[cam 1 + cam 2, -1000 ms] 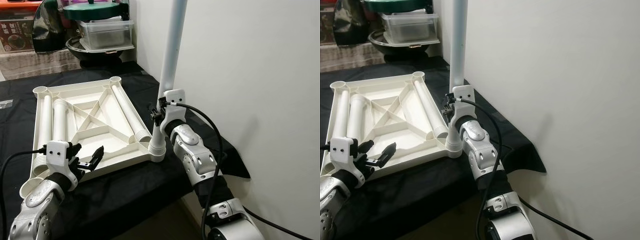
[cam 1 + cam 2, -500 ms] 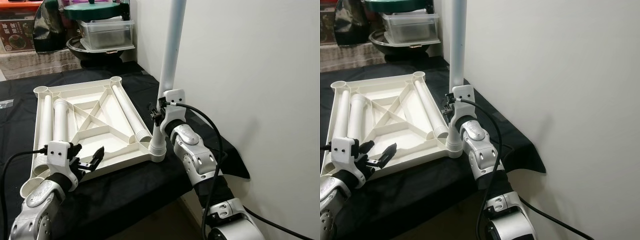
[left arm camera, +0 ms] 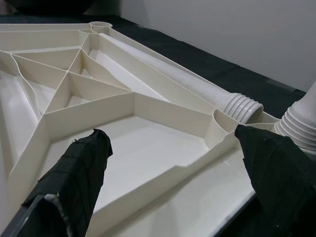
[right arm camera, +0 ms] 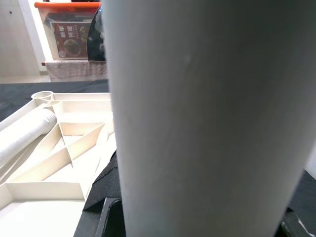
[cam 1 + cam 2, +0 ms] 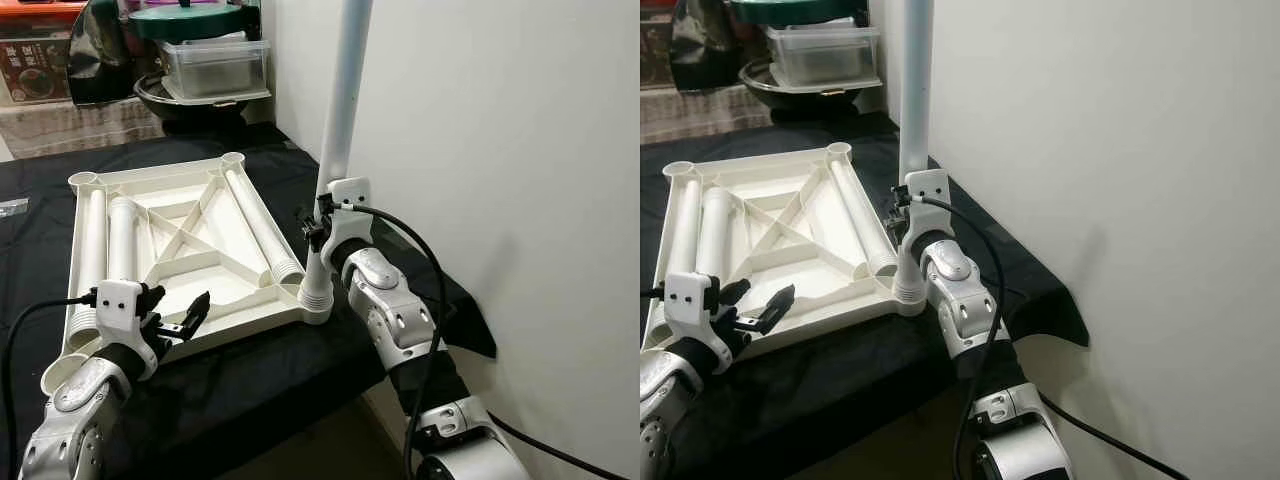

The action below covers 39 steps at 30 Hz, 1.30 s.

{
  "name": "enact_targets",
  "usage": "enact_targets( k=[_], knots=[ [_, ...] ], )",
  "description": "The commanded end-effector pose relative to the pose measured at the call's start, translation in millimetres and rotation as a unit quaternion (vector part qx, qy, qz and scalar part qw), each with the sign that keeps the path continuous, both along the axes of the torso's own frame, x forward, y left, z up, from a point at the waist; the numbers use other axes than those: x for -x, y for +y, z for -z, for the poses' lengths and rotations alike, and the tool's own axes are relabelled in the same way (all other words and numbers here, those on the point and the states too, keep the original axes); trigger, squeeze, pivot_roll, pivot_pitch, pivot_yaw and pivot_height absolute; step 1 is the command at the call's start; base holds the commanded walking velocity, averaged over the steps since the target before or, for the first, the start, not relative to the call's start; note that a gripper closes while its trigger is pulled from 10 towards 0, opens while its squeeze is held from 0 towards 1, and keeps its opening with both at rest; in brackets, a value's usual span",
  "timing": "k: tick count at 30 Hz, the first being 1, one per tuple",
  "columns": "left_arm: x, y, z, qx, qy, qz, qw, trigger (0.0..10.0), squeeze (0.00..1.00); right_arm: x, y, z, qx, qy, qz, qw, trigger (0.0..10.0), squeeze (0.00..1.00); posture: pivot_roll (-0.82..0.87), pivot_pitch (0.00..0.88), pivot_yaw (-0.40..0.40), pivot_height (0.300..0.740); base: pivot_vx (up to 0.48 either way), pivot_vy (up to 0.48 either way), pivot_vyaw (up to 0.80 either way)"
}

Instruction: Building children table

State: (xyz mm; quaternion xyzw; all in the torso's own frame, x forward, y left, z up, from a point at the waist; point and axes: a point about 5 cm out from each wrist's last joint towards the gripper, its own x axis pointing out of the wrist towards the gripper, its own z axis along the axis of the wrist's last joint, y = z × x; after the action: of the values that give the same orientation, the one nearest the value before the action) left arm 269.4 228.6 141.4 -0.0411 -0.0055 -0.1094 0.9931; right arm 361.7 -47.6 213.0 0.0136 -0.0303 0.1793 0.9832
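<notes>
Left eye view shows the white tabletop (image 5: 175, 250) lying upside down on the black-covered desk (image 5: 250, 380). One white leg (image 5: 340, 110) stands upright in the near right corner socket, and the right hand (image 5: 322, 222) seems clenched around it, though its fingers are mostly hidden. Three more legs (image 5: 255, 220) lie inside the tabletop. The left hand (image 5: 178, 320) hovers released at the near edge.

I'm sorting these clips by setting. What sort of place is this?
Probably a lived-in home room: a plastic storage box and a printed carton stacked at the back by a plain white wall, with a black cloth-covered table serving as the work surface.
</notes>
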Motion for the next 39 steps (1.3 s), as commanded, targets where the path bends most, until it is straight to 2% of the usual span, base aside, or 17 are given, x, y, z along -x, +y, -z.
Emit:
enact_targets(
  k=[1, 4, 5, 6, 7, 8, 9, 26, 31, 33, 39],
  knots=[
    [-0.6, -0.9, 5, 0.001, 0.007, 0.003, 1.000, 10.0, 0.00, -1.0, -4.4, 7, 0.010, 0.019, 0.007, 1.000, 10.0, 0.12, 0.04, 0.000, -0.071, 0.740, 0.000, 0.000, 0.00],
    [-0.9, -1.0, 5, 0.001, 0.007, 0.004, 1.000, 10.0, 0.00, -1.0, -4.2, 6, 0.009, 0.017, 0.006, 1.000, 10.0, 0.14, 0.04, 0.000, -0.071, 0.740, 0.000, 0.000, 0.00],
    [-1.0, -1.1, 5, 0.001, 0.007, 0.004, 1.000, 10.0, 0.00, -0.9, -4.1, 6, 0.007, 0.015, 0.006, 1.000, 10.0, 0.35, 0.04, 0.000, -0.070, 0.740, 0.000, 0.000, 0.00],
    [-1.2, -1.1, 6, 0.001, 0.007, 0.004, 1.000, 10.0, 0.00, -0.8, -4.1, 5, 0.006, 0.014, 0.006, 1.000, 10.0, 0.48, 0.04, 0.000, -0.070, 0.740, 0.000, 0.000, 0.00],
    [-1.3, -1.1, 6, 0.001, 0.007, 0.004, 1.000, 10.0, 0.00, -0.7, -4.1, 5, 0.006, 0.013, 0.006, 1.000, 10.0, 0.48, 0.04, 0.000, -0.070, 0.740, 0.000, 0.000, 0.00],
    [-1.3, -1.2, 6, 0.001, 0.007, 0.004, 1.000, 10.0, 0.00, -0.6, -4.4, 4, 0.005, 0.011, 0.007, 1.000, 10.0, 0.87, 0.04, 0.000, -0.069, 0.740, 0.000, 0.000, 0.00],
    [-1.4, -1.2, 6, 0.001, 0.007, 0.004, 1.000, 10.0, 0.00, -0.5, -4.7, 3, 0.004, 0.009, 0.008, 1.000, 10.0, 1.00, 0.04, 0.000, -0.068, 0.740, 0.000, 0.000, 0.00],
    [-2.8, -1.5, 6, 0.000, 0.008, 0.008, 1.000, 10.0, 0.00, 2.3, -8.4, -13, -0.014, -0.022, 0.008, 1.000, 10.0, 1.00, 0.04, 0.000, -0.061, 0.740, 0.000, 0.000, 0.00],
    [-3.6, -1.2, 6, 0.001, 0.007, 0.009, 1.000, 10.0, 0.00, 0.6, -17.5, -31, -0.011, -0.050, -0.017, 0.999, 10.0, 1.00, 0.03, 0.000, -0.060, 0.740, 0.000, 0.000, 0.00],
    [-3.7, -1.3, 6, 0.002, 0.008, 0.010, 1.000, 10.0, 0.00, -2.3, -24.8, -34, -0.008, -0.049, -0.022, 0.999, 10.0, 1.00, 0.03, 0.000, -0.060, 0.740, 0.000, 0.000, 0.00],
    [-3.5, -1.5, 7, 0.003, 0.009, 0.012, 1.000, 10.0, 0.00, -4.7, -31.1, -36, -0.002, -0.046, -0.032, 0.998, 10.0, 1.00, 0.03, 0.000, -0.060, 0.740, 0.000, 0.000, 0.00]
  ],
)
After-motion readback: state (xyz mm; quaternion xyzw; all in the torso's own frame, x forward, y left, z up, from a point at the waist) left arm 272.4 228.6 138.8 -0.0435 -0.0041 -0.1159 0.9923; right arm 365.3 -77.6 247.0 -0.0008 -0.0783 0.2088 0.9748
